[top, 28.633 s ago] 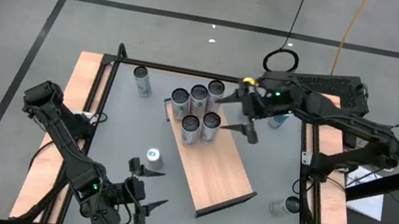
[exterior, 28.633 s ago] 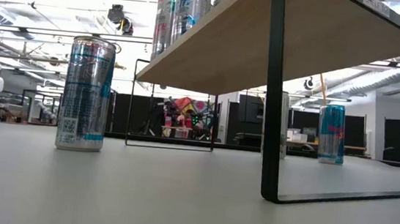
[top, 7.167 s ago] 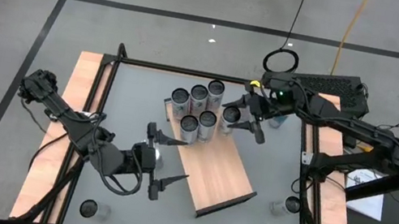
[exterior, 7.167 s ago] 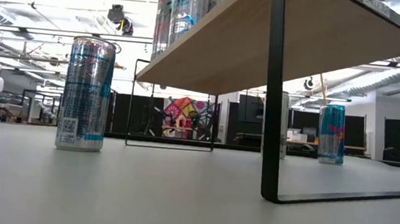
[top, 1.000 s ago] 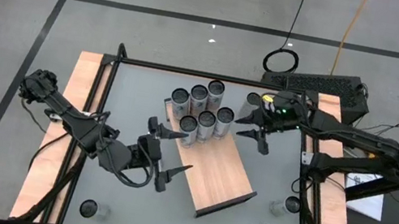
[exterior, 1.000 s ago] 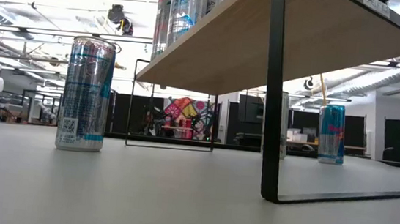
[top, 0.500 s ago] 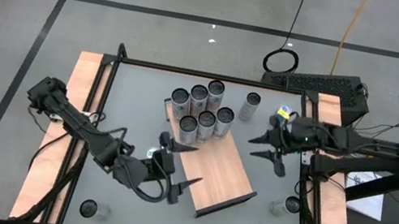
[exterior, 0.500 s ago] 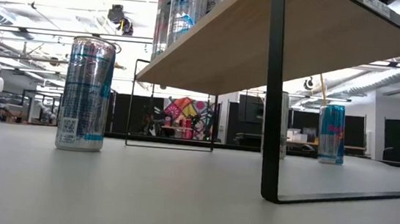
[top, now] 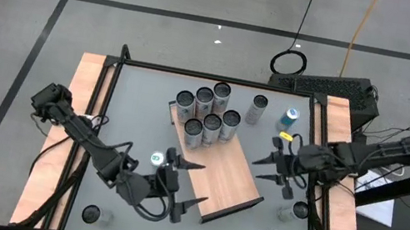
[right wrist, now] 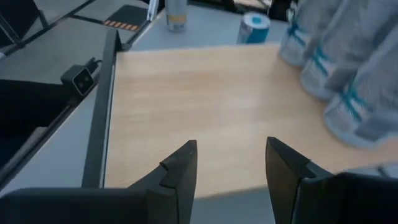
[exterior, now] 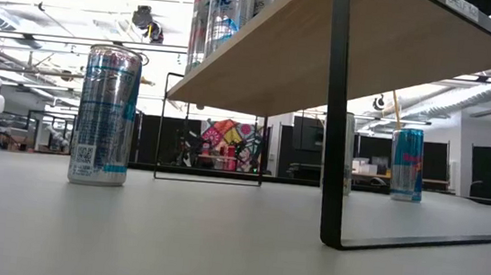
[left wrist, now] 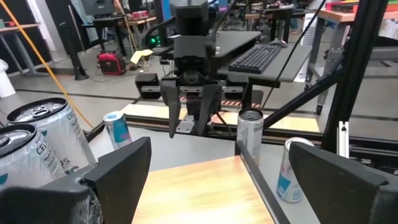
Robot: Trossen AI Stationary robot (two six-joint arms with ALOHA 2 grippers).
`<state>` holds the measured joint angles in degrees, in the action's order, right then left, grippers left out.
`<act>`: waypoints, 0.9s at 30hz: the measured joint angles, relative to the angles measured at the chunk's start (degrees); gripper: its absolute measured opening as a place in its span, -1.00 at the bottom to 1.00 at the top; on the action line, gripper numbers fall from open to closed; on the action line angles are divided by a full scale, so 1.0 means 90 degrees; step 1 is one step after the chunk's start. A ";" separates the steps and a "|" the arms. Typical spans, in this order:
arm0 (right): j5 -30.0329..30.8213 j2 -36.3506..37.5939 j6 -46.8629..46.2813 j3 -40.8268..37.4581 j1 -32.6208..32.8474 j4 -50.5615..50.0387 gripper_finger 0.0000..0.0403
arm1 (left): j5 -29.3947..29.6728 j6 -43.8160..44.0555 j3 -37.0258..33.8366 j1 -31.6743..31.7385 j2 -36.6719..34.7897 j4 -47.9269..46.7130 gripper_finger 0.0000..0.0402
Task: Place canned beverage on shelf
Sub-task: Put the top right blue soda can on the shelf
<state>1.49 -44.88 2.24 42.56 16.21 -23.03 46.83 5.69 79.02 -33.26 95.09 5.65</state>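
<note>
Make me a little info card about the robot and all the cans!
Shelf: wooden board on the grey table
Cans on shelf: six, bunched at its far end
Cans off shelf: several stand loose on the table around it
Left gripper: open, empty, at the shelf's near left edge
Right gripper: open, empty, by the shelf's right side

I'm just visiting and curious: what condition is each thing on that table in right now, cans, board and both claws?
Shelf: raised on dark legs, near half bare.
Six cans on the shelf: upright, clustered at the far end.
Can beside the left gripper: upright on the tabletop, not held.
Blue-topped can: upright on the tabletop, far right.
Left gripper: open, empty, at the shelf's near-left edge.
Right gripper: open, empty, at the shelf's right edge.
</note>
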 joint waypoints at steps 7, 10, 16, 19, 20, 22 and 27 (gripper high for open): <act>0.0190 -0.0005 0.0304 -0.0123 0.0451 0.0404 -0.39 | 0.0002 0.0126 0.0000 -0.0046 0.0000 -0.0018 0.90; 0.0190 -0.0007 0.0314 -0.0123 0.0558 0.0450 -0.39 | 0.0000 0.0319 0.0000 -0.0063 0.0000 -0.0173 0.90; 0.0715 -0.0007 -0.0290 -0.0123 0.0612 0.0439 -0.39 | 0.0002 0.1017 0.0000 -0.0157 0.0000 -0.0552 0.90; 0.1356 -0.0007 -0.0566 -0.0059 0.0607 0.0175 -0.39 | 0.0066 0.1156 0.0000 -0.0185 0.0105 -0.0543 0.90; 0.1618 -0.0012 -0.0641 0.0019 0.0607 -0.0018 -0.39 | 0.0089 0.1154 -0.0002 -0.0192 0.0150 -0.0575 0.90; 0.2288 -0.0012 -0.0882 0.0227 0.0602 -0.0430 -0.39 | 0.0113 0.1068 -0.0002 -0.0194 0.0221 -0.0581 0.90; 0.3680 -0.0012 -0.1175 0.0820 0.0407 -0.1566 -0.39 | 0.0134 0.0800 -0.0002 -0.0189 0.0316 -0.0633 0.90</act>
<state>34.61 -44.99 -8.34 49.94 19.86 -37.12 48.03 12.89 79.00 -34.96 97.93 -0.04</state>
